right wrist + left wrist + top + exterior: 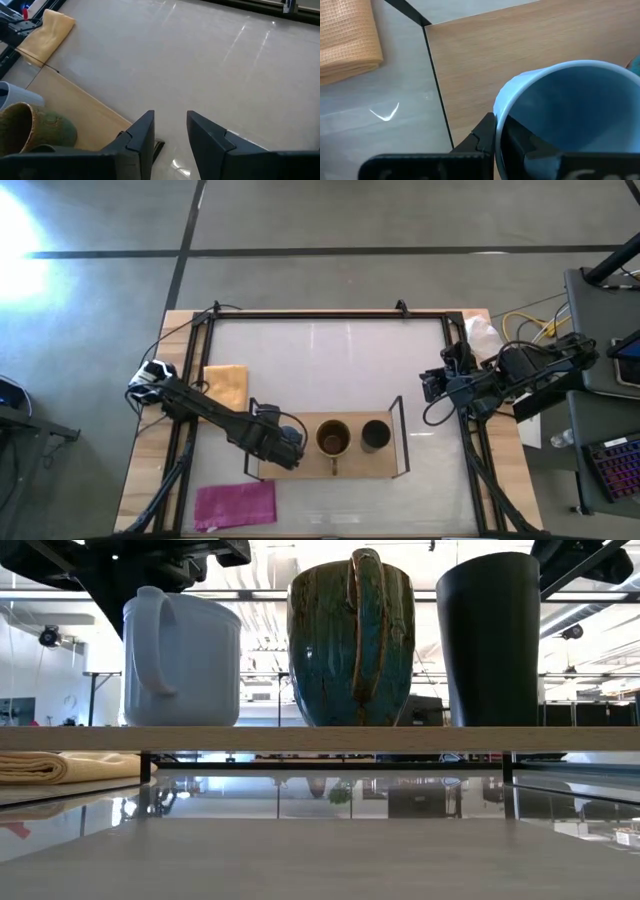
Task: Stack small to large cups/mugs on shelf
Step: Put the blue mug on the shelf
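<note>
The light blue mug (180,660) stands upright on the left end of the light-wood shelf board (320,738), its handle toward the left in the low view. The brown mug (333,438) and the black mug (375,435) stand on the board to its right, in a row. My left gripper (288,442) is over the blue mug, shut on it, and hides it in the high view. My right gripper (170,135) is mostly shut and empty above the table, to the right of the shelf (437,385). My left gripper holds the light blue mug's wall at the rim (501,107), with one finger (485,135) outside and the other (530,150) inside the mug. The fingers come slanting down from the table's left. The mug is upright with its bottom on the shelf board.
A folded yellow cloth (227,385) lies left of the shelf, and a pink cloth (236,505) lies at the near edge. Black wire uprights (400,425) stand at the shelf's ends. A black frame (320,315) borders the table. Bare table lies behind the shelf.
</note>
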Robot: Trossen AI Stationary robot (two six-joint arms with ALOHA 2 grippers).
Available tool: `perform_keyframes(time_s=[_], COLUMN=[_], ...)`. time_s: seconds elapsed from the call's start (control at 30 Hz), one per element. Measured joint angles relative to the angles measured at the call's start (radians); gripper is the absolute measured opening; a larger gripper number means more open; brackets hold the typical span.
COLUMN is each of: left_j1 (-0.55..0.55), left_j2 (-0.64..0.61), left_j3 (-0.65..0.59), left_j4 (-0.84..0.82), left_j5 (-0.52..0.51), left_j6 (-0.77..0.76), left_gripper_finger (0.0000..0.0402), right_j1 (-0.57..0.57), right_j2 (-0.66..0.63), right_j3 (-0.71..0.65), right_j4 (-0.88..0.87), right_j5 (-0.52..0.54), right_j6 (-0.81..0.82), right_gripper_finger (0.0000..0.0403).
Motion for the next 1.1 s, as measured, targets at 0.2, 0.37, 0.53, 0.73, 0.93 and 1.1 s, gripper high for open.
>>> perform_keyframes(time_s=[0.2, 0.37, 0.53, 0.73, 0.93, 1.1], left_j1=[0.0, 0.0, 0.0, 0.0, 0.0, 0.0], left_j2=[-0.009, -0.02, -0.019, -0.018, -0.018, -0.018], left_j3=[-0.004, -0.005, -0.005, -0.003, -0.003, -0.003], left_j4=[0.007, 0.017, 0.04, 0.058, 0.057, 0.057], left_j5=[0.004, 0.007, 0.003, -0.02, -0.021, -0.014], left_j6=[0.001, 0.01, 0.038, 0.055, 0.089, 0.09], left_gripper_finger=[0.0, 0.0, 0.0, 0.0, 0.0, 0.0], right_j1=[0.0, 0.0, 0.0, 0.0, 0.0, 0.0], right_j2=[0.0, 0.0, 0.002, 0.01, 0.023, 0.039], right_j3=[0.0, 0.0, -0.001, -0.004, -0.008, -0.008], right_j4=[0.004, 0.005, 0.006, 0.007, 0.018, 0.021], right_j5=[0.0, 0.0, 0.0, -0.001, -0.026, -0.026], right_j6=[0.0, 0.001, 0.017, 0.027, 0.019, 0.019], right_gripper_finger=[0.0106, 0.011, 0.011, 0.0112, 0.0116, 0.0114])
